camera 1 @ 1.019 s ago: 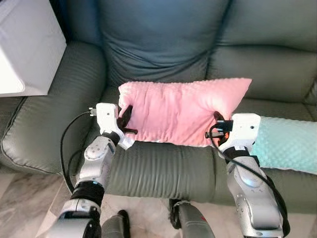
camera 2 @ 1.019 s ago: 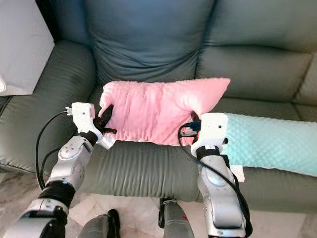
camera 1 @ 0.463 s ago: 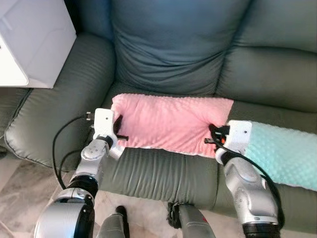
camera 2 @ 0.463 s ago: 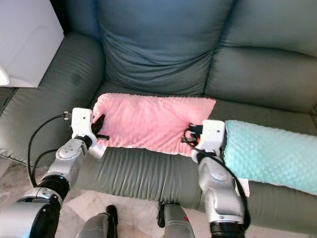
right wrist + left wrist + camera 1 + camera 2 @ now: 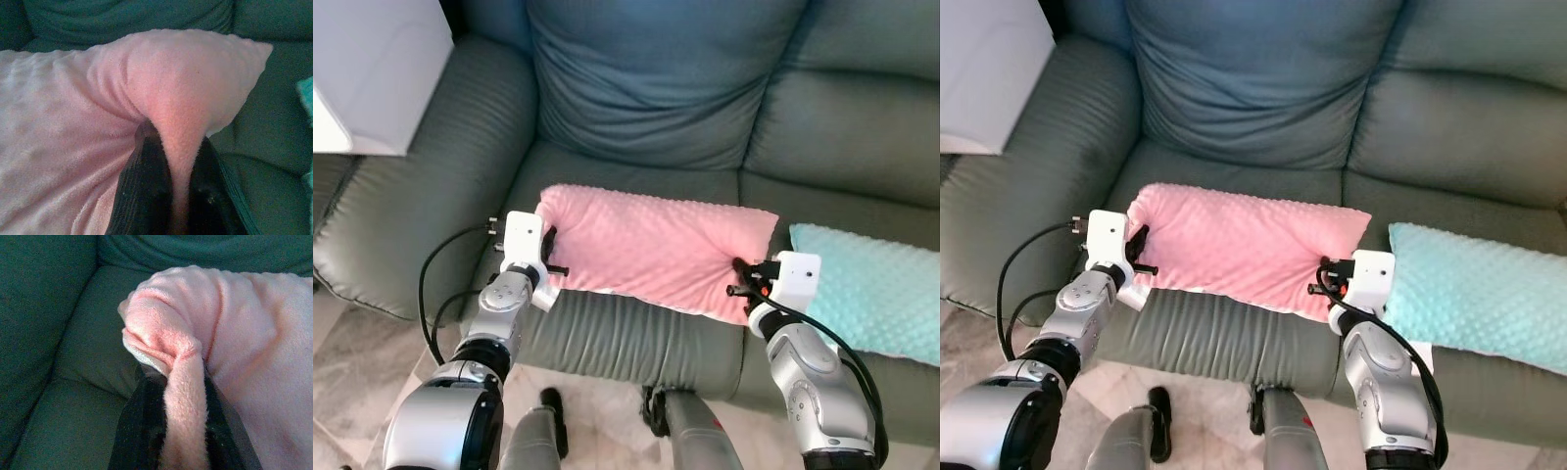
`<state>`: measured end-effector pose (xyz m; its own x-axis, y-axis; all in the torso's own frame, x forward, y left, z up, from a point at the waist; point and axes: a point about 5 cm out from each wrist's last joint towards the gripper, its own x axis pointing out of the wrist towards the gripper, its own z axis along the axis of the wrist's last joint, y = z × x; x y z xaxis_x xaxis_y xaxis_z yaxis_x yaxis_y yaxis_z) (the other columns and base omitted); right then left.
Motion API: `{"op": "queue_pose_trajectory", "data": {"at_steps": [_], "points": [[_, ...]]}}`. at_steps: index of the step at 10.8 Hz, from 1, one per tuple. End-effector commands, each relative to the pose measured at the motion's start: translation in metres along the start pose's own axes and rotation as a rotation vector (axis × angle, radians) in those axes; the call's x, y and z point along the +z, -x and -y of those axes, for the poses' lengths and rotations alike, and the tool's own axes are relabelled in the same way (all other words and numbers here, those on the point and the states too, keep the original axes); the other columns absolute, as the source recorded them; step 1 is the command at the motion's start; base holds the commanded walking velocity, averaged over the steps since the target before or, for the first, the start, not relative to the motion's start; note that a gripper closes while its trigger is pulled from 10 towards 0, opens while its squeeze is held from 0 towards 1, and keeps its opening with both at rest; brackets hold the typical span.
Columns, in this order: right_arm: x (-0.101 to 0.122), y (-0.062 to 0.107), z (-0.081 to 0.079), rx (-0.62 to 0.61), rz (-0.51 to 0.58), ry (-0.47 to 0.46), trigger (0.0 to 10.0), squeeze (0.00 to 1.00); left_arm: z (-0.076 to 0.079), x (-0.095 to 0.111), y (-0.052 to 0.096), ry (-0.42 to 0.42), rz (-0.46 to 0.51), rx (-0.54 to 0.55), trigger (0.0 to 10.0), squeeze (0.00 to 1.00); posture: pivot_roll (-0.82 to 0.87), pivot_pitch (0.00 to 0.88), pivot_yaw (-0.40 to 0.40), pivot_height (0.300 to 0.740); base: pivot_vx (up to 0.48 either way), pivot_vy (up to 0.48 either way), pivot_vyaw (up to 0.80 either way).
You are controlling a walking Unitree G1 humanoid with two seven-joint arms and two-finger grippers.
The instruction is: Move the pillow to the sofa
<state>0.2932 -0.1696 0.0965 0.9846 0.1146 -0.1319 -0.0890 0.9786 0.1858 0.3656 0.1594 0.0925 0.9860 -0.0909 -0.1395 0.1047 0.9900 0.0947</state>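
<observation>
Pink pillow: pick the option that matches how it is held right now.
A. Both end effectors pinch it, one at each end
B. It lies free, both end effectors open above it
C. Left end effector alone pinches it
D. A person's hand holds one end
A: the pink pillow is held just above the sofa seat, its fabric pinched between the fingers of the left end effector and the right end effector at opposite ends.
</observation>
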Motion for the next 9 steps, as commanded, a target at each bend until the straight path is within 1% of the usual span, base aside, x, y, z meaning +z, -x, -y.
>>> {"op": "queue_pose_trajectory", "data": {"at_steps": [1,2,3,4,5,6,7,8,9], "points": [[-0.01,0.002,0.004,-0.006,-0.026,-0.007,10.0,0.0,-0.005,-0.006,0.002,-0.035,-0.024,0.041,10.0,0.0,-0.17,0.463,-0.023,0.74,0.0,0.0,0.0],[-0.016,-0.008,0.002,0.011,-0.056,0.005,10.0,0.0,-0.008,-0.004,0.001,-0.015,-0.038,0.077,10.0,0.0,-0.18,0.471,-0.023,0.74,0.0,0.0,0.0],[-0.016,-0.021,-0.006,0.046,-0.062,0.009,10.0,0.0,-0.013,-0.001,-0.001,-0.009,-0.039,0.102,10.0,0.0,-0.17,0.474,-0.023,0.74,0.0,0.0,0.0],[-0.012,-0.031,-0.014,0.081,-0.047,0.027,10.0,0.0,-0.019,0.0,-0.001,0.014,-0.039,0.126,10.0,0.0,-0.17,0.481,-0.024,0.74,0.0,0.0,0.0],[-0.006,-0.039,-0.02,0.111,-0.017,0.039,10.0,0.0,-0.031,0.002,0.001,-0.065,-0.04,0.212,10.0,0.0,-0.17,0.486,-0.026,0.74,0.0,0.0,0.0],[-0.002,-0.046,-0.025,0.127,0.018,0.061,10.0,0.0,-0.043,-0.001,0.004,-0.042,-0.056,0.301,10.0,0.0,-0.17,0.495,-0.027,0.74,0.0,0.0,0.0],[-0.001,-0.049,-0.027,0.133,0.038,0.083,10.0,0.0,-0.047,-0.003,0.006,-0.035,-0.063,0.335,10.0,0.0,-0.16,0.506,-0.029,0.74,0.0,0.0,0.0],[0.0,-0.051,-0.026,0.122,0.055,0.106,10.0,0.0,-0.045,-0.004,0.006,-0.031,-0.07,0.339,10.0,0.0,-0.16,0.512,-0.03,0.74,0.0,0.0,0.0],[-0.003,-0.051,-0.024,0.112,0.066,0.125,10.0,0.0,-0.039,-0.007,0.005,-0.018,-0.073,0.314,10.0,0.0,-0.16,0.515,-0.032,0.74,0.0,0.0,0.0]]}}
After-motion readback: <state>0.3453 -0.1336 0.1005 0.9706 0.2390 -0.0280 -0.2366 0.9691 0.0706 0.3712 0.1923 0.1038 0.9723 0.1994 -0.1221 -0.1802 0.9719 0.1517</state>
